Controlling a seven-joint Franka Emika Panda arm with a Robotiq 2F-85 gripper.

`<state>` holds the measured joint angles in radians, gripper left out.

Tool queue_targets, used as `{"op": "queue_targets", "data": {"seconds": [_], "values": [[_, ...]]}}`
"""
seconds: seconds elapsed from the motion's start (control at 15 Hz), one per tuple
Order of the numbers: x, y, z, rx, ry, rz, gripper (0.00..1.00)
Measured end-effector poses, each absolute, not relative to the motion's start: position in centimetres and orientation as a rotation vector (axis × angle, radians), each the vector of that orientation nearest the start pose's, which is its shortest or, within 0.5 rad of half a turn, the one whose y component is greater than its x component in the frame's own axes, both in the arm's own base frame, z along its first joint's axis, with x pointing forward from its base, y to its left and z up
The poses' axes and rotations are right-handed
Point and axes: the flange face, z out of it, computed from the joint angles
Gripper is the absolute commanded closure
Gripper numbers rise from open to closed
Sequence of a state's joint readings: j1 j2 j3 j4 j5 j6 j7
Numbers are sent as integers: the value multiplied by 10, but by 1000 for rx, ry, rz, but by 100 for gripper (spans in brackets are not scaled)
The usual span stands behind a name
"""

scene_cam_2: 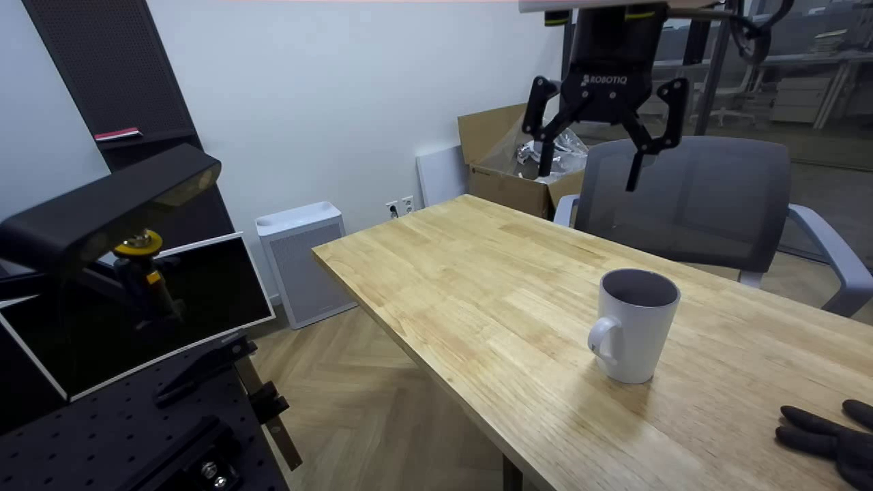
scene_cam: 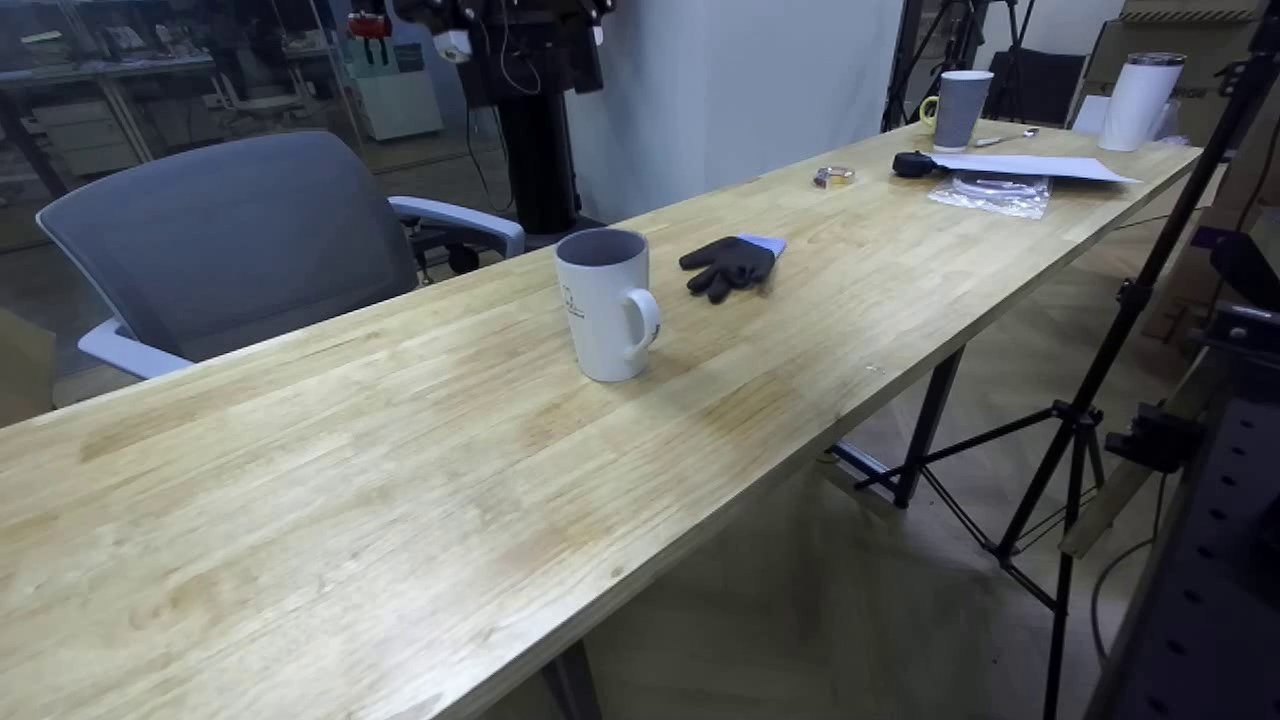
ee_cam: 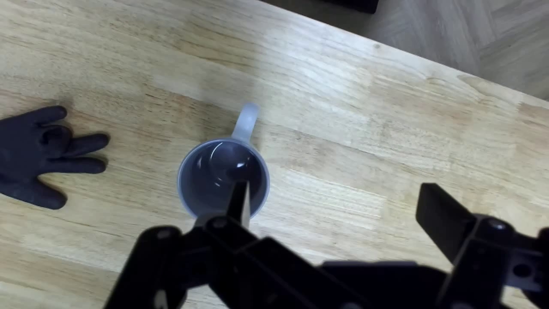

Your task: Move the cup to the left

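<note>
The cup is a tall white mug with a grey inside and a loop handle. It stands upright on the wooden table in both exterior views [scene_cam: 592, 320] [scene_cam_2: 640, 334]. In the wrist view I look down into the cup [ee_cam: 203, 176], its handle pointing toward the top of the picture. My gripper [scene_cam_2: 589, 168] is open and empty, high above the table and apart from the cup. In the wrist view the gripper [ee_cam: 334, 191] has its left finger overlapping the cup's opening and its right finger over bare wood. Part of the cup's rim is hidden behind the left finger.
A dark glove [scene_cam: 735, 265] lies beside the cup, also seen in the wrist view [ee_cam: 25, 154]. A grey mug [scene_cam: 960, 112], a white tumbler [scene_cam: 1140, 105], paper [scene_cam: 1030, 167] and a tape roll [scene_cam: 833, 178] sit at the far end. A chair [scene_cam_2: 682, 198] stands against the table's edge.
</note>
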<state>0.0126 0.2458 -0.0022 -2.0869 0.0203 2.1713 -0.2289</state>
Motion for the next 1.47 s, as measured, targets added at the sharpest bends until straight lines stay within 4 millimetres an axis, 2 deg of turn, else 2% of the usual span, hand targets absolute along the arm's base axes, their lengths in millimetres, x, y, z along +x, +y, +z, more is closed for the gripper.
{"op": "queue_targets", "data": {"seconds": [0.27, 0.6, 1.07, 1.47], "values": [[572, 10, 266, -3102, -318, 162, 0], [578, 14, 247, -3120, -313, 99, 0], [577, 14, 226, -3126, -333, 121, 0], [573, 4, 204, -3126, -309, 164, 0]]}}
